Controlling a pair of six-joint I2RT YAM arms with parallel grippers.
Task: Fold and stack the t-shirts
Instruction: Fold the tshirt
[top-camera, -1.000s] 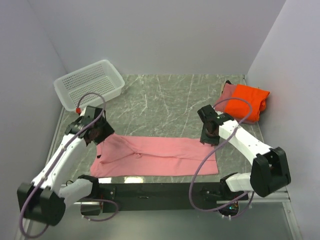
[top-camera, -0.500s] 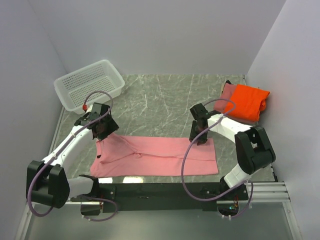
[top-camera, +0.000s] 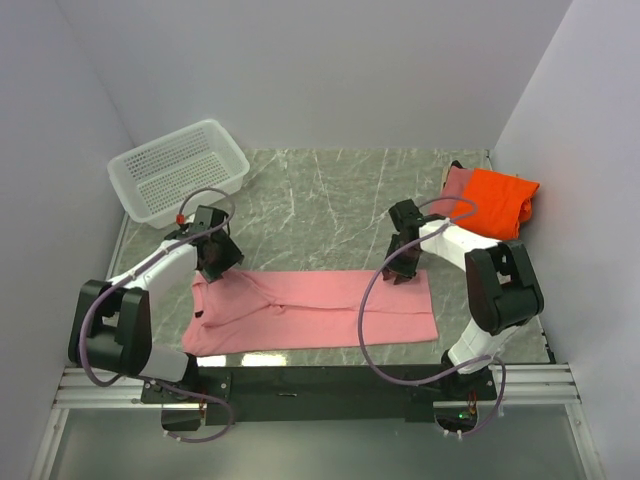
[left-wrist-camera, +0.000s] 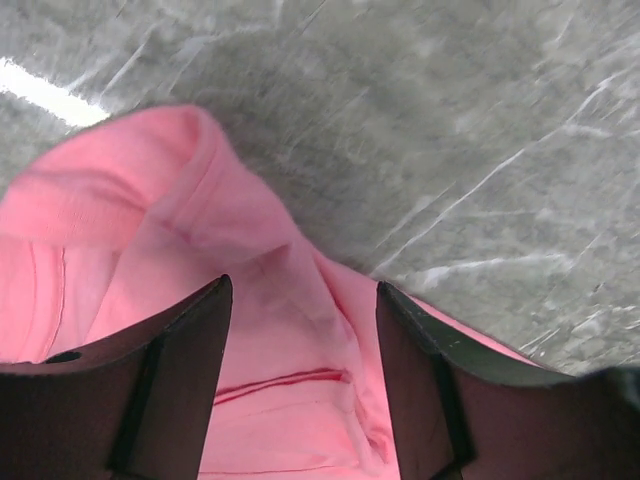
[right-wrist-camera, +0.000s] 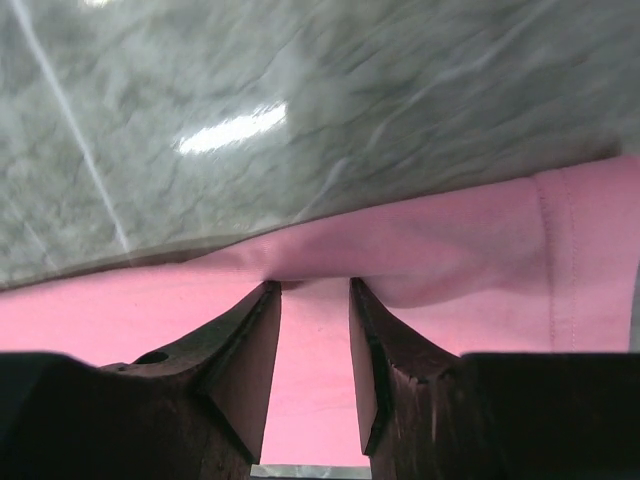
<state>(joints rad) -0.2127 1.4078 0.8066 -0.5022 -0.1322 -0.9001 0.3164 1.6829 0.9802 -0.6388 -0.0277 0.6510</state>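
Observation:
The light pink t-shirt (top-camera: 320, 310) lies folded into a long strip near the table's front edge. My left gripper (top-camera: 216, 268) is down at its far left corner. In the left wrist view the jaws (left-wrist-camera: 305, 285) stand partly open with pink cloth (left-wrist-camera: 150, 220) under and between them. My right gripper (top-camera: 400, 275) is at the shirt's far right edge. In the right wrist view the jaws (right-wrist-camera: 313, 283) are partly closed with a gap, astride the cloth's raised far edge (right-wrist-camera: 450, 230). The bright orange shirt (top-camera: 495, 200) lies folded on the dusty rose shirt (top-camera: 455, 185) at the back right.
A white perforated basket (top-camera: 180, 170) stands at the back left. The grey marble table (top-camera: 320, 200) is bounded by walls at the left, back and right. The black base rail (top-camera: 320, 380) runs along the near edge.
Both arms have swung inward and down onto the pink shirt's far edge, the left at its left corner and the right near its right end. The shirt has barely shifted.

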